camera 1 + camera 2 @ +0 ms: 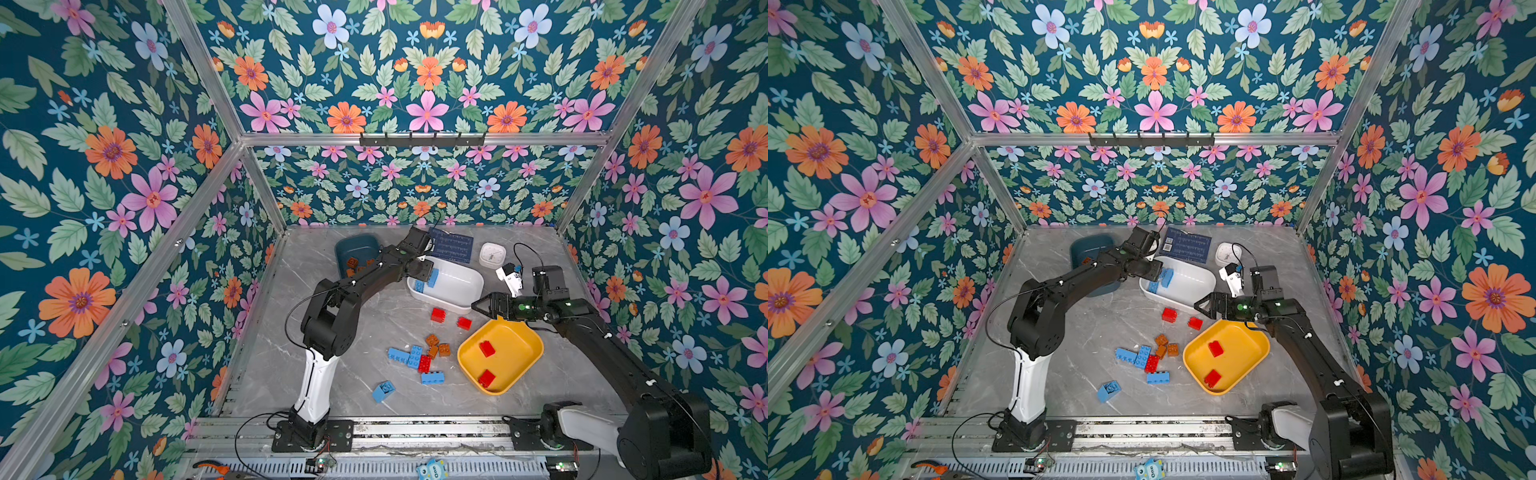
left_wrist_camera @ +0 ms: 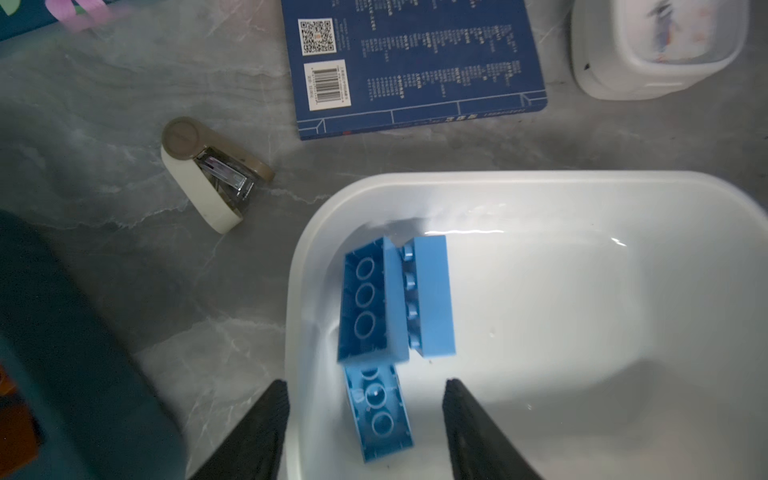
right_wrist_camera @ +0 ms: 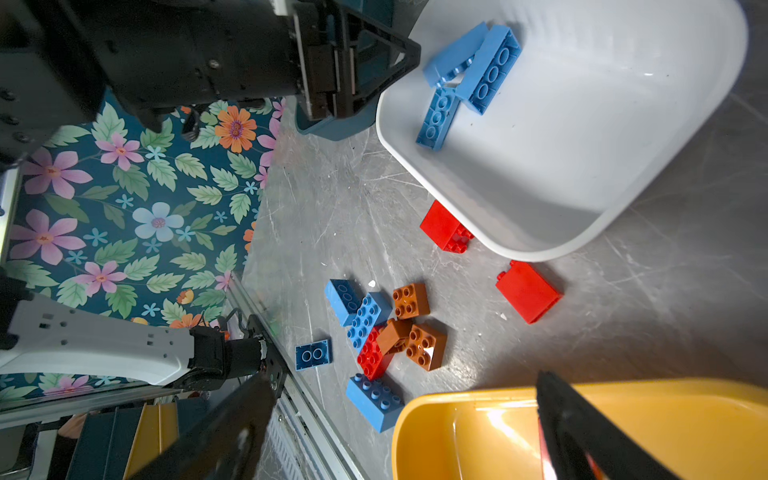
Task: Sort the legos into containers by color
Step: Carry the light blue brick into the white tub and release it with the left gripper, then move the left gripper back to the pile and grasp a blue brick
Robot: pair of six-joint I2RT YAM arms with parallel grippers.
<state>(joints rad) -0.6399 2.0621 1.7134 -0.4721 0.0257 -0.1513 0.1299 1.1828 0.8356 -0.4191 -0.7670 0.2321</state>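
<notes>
Marble table (image 1: 374, 324), three blue legos (image 2: 370, 299) in white tub (image 2: 540, 178), left pincer (image 2: 365, 381) spread, right pincer (image 3: 405, 375) spread

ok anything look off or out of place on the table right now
A stapler lies on its side beside the white tub; it is no brick. One red brick sits right against that tub, partly hidden under its rim, so it is easy to miss.
</notes>
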